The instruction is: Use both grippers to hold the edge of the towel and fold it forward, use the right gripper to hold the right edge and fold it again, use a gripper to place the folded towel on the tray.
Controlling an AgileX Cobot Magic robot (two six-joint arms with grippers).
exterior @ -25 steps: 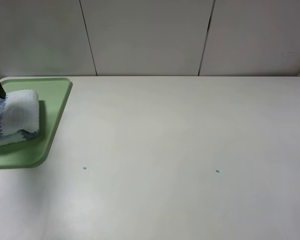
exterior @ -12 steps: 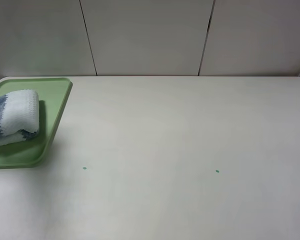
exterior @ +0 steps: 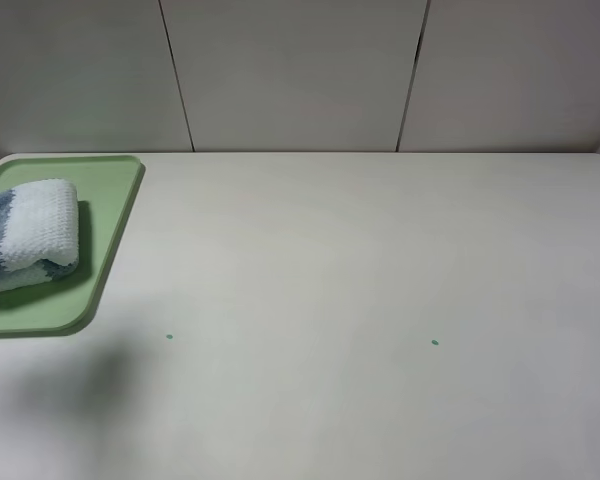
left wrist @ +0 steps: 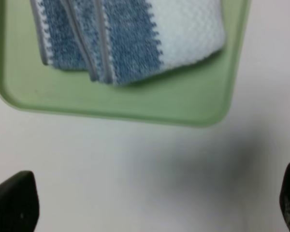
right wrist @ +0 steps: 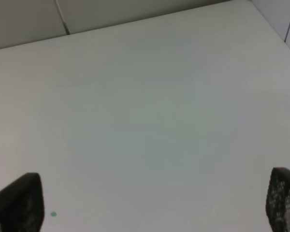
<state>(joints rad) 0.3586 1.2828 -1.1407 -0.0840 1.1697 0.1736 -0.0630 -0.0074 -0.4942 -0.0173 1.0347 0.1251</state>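
The folded towel [exterior: 25,235] lay on the green tray [exterior: 110,215] at the bench's [exterior: 360,260] far left corner, both cut off by the frame edge. Neither arm appeared from above. The left gripper [left wrist: 150,203] had its fingers [left wrist: 14,203] spread wide and empty, hovering just off the tray's rim. The right gripper [right wrist: 150,198] was likewise wide open over bare bench, well apart from the towel.

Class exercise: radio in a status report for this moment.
Both grippers open, empty. Towel folded, resting on tray. Nothing in the way.
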